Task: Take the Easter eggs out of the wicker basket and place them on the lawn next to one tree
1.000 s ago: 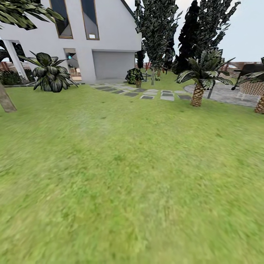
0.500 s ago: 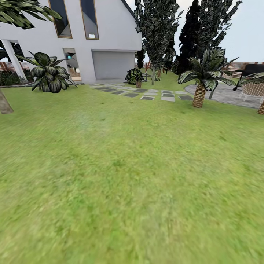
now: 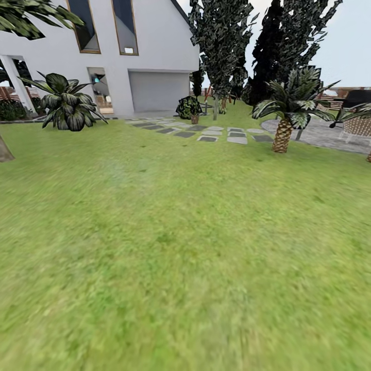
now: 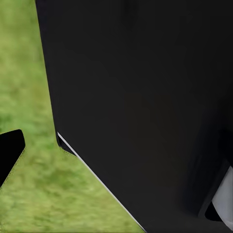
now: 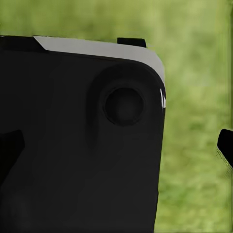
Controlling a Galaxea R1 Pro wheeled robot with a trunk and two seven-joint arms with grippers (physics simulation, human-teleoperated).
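The lawn [image 3: 175, 242] spreads wide and green in front of me in the head view. Two trees with dark jagged canopies stand far back: one [image 3: 221, 46] beside the house, on a pale thin trunk, and another [image 3: 296, 36] to its right. The Easter eggs and the wicker basket are out of view. In the left wrist view, one black fingertip [image 4: 9, 155] of my left gripper [image 4: 116, 155] sits at the picture's edge over grass. My right gripper [image 5: 116, 150] has black fingertips [image 5: 225, 145] spread to both edges, nothing held.
A white house [image 3: 149, 56] stands at the back left, with a broad-leaved bush [image 3: 67, 103] before it. Grey stepping slabs [image 3: 221, 135] cross the grass toward a paved patio [image 3: 319, 134]. A short palm [image 3: 283, 131] stands at the right. My dark body blocks much of both wrist views.
The whole head view has shifted: the camera has crept forward, the slanted trunk at the left edge has nearly slid out of the picture, and the palm has drifted right.
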